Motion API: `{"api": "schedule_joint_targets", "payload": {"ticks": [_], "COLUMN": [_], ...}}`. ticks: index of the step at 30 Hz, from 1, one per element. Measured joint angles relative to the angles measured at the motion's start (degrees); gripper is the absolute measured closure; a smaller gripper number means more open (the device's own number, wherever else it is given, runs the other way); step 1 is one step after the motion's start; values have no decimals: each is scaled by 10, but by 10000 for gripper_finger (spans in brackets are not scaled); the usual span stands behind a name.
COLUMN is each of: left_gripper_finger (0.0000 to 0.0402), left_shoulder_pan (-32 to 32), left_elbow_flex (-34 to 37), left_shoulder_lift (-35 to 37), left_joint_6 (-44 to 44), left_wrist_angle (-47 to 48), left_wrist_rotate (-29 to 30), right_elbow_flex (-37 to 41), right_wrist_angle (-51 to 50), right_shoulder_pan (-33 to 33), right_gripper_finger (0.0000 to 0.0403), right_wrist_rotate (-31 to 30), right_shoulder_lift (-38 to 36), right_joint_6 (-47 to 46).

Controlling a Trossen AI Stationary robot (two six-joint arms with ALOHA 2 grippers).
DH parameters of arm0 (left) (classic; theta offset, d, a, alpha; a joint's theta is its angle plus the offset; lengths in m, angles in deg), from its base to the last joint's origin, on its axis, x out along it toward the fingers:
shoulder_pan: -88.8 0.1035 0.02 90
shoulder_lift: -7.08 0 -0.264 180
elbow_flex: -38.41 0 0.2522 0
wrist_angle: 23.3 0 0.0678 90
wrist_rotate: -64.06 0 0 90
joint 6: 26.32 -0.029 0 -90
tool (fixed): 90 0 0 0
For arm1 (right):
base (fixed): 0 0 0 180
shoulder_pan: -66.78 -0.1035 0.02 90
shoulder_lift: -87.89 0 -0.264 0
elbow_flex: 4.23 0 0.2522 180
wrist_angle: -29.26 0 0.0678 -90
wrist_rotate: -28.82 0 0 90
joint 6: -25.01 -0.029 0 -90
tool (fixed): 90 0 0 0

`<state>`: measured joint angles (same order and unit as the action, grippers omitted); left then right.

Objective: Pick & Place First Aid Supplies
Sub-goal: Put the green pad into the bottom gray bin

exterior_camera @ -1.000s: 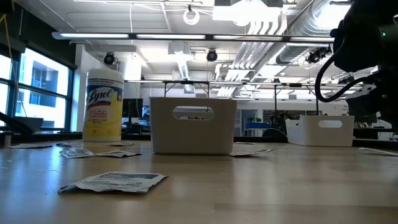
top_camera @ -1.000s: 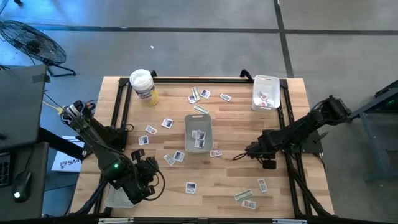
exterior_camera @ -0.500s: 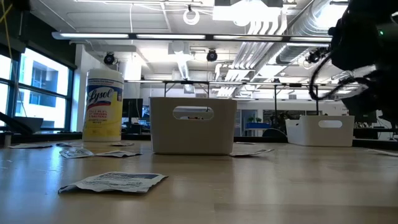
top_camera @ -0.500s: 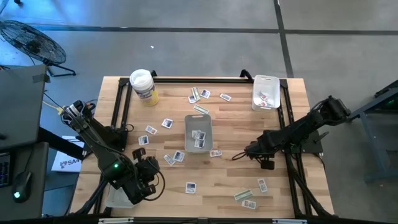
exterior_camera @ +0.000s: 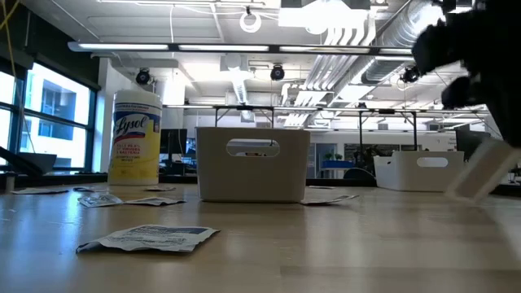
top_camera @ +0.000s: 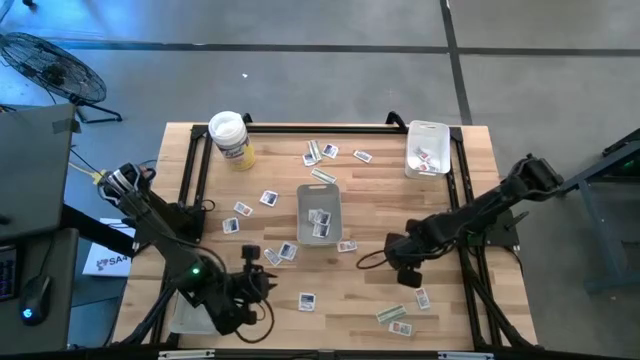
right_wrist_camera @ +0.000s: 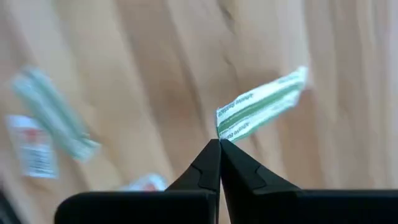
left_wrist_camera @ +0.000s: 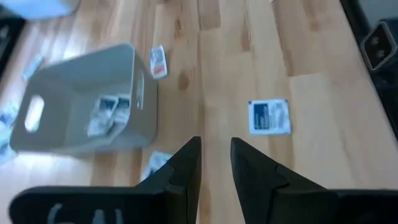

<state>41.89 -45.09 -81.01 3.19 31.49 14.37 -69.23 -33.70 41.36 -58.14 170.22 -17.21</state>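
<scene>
Wooden slats of the table (top_camera: pixel 440 310) carry a scatter of first aid packets around one landmark, the grey centre tray (top_camera: pixel 319 212), which already has a few white packets lying in it. Over the last second the right gripper (top_camera: pixel 398 268) has pinched shut, and its wrist view shows what it caught: the fingertips (right_wrist_camera: pixel 219 149) meet on the end of a green-striped strip packet (right_wrist_camera: pixel 258 107), which sticks out past them above the wood. Compared with a second ago, the right arm has also swung nearer the front edge, so the gripper now sits to the right of the centre tray and a little toward the front, with more packets (top_camera: pixel 394 314) lying farther out that way. That reads as a pick just completed; what remains for this packet, in my judgement, is the carry to a tray, either the centre one or the second tray (top_camera: pixel 427 148) at the far right corner, which also holds packets. The thin pinch on one end could let the strip slip. Meanwhile the left gripper (top_camera: pixel 256 282) has shifted forward to front-left of the centre tray, fingers (left_wrist_camera: pixel 185 163) parted and empty, looking toward a white square packet (left_wrist_camera: pixel 269 116) on the wood.
</scene>
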Motion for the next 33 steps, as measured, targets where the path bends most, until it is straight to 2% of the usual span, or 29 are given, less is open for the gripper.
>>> {"api": "schedule_joint_targets", "payload": {"ticks": [6,11,16,21,24,26,31,33], "left_gripper_finger": [310,261,216,209,208,208,208,208], "left_shoulder_pan": [53,103,148,192,215,230,259,261], "left_elbow_flex": [7,7,7,6,6,6,6,6], "left_shoulder_lift": [-38,-84,-123,-162,-183,-194,-208,-209], "left_joint_6": [-74,-192,-313,-367,-386,-387,-378,-373], "left_wrist_angle": [-105,-246,-391,-522,-585,-609,-625,-619], "left_wrist_rotate": [-11,-26,-135,-239,-270,-290,-385,-398], "right_elbow_flex": [-29,-30,-30,-30,-30,-30,-30,-30], "right_wrist_angle": [124,242,286,296,300,301,311,318], "right_shoulder_pan": [-29,-44,-65,-81,-86,-88,-88,-87], "right_gripper_finger": [402,402,402,402,401,402,401,402], "right_wrist_rotate": [-14,-10,-11,-19,-33,-38,-49,-63], "right_shoulder_lift": [0,-1,-1,-1,-1,-1,-1,-1], "right_joint_6": [23,70,92,116,132,143,174,188]}}
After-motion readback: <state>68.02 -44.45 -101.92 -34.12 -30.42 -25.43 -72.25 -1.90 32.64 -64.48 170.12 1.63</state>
